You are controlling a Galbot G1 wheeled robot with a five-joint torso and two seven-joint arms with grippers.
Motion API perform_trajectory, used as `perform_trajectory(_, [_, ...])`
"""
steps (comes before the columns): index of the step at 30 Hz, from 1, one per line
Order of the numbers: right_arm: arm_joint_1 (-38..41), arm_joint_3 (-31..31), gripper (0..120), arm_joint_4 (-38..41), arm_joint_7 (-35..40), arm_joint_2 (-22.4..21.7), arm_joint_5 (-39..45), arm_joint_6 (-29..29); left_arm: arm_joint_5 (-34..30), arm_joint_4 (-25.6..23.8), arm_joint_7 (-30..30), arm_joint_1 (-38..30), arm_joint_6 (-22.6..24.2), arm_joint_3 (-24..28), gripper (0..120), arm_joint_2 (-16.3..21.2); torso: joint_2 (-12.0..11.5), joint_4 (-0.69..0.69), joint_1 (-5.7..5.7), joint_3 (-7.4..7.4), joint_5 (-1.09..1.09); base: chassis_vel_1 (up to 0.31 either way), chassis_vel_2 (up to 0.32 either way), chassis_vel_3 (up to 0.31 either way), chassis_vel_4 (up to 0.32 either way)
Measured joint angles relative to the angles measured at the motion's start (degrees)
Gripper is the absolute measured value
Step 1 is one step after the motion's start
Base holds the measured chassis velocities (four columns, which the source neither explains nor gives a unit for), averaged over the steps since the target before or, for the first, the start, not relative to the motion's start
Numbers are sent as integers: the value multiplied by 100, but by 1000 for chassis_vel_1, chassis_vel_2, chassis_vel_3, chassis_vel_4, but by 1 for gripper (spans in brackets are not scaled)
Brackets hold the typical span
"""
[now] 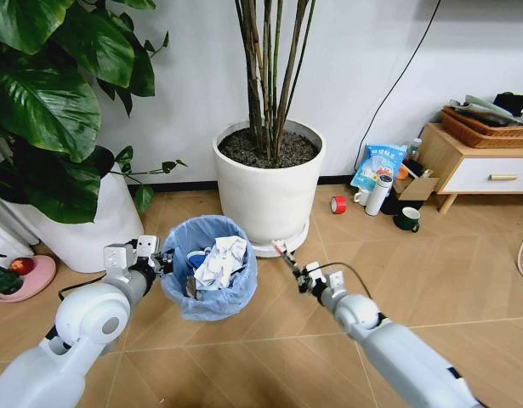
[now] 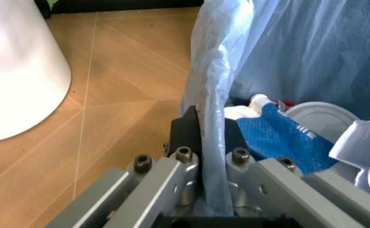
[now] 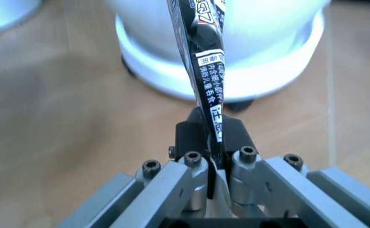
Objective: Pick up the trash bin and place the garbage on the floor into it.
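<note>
The trash bin (image 1: 208, 270), small and round with a pale blue bag liner, is in front of the middle white pot. My left gripper (image 1: 163, 262) is shut on its near-left rim; the left wrist view shows the fingers (image 2: 186, 130) clamped on the liner edge (image 2: 213, 95). Inside lie white tissue wads (image 1: 220, 259), a blue-white packet (image 2: 280, 137) and a white disc (image 2: 321, 116). To the right of the bin, my right gripper (image 1: 297, 274) is shut on a long thin dark wrapper (image 1: 282, 252), which sticks up from its fingertips (image 3: 207, 71) above the herringbone floor (image 1: 270, 340).
A large white plant pot (image 1: 270, 191) on a saucer stands just behind the bin and wrapper. Another white pot (image 1: 87, 229) with broad leaves is at the left. At the right are a low cabinet (image 1: 478, 166), a blue-white bag (image 1: 378, 166), a white bottle (image 1: 378, 195), a dark mug (image 1: 407, 219) and a red roll (image 1: 338, 205).
</note>
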Motion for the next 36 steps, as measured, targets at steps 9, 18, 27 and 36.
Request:
perform_trajectory(9, [-95,356,0,1690,101,-502,336,3,36,14,-16,63,8,68,0,-35,0,0,0,0,0,0,0,0,0])
perform_trajectory(18, [894,-155,0,2970,320,-540,1530,-467,-33,108,12,-80,14,304,0,-46,0,2,0,0,-1,0,0,0,0])
perform_trajectory(27, [1432,-1063,0,3416,339,-516,2043,-636,-95,151,76,-179,-4,364,0,-65,0,1,0,0,-2,0,0,0,0])
perform_trajectory(36, [1416,-1620,0,3307,312,-544,1891,-733,-125,136,89,-202,-31,318,0,-52,0,0,0,0,-1,0,0,0,0])
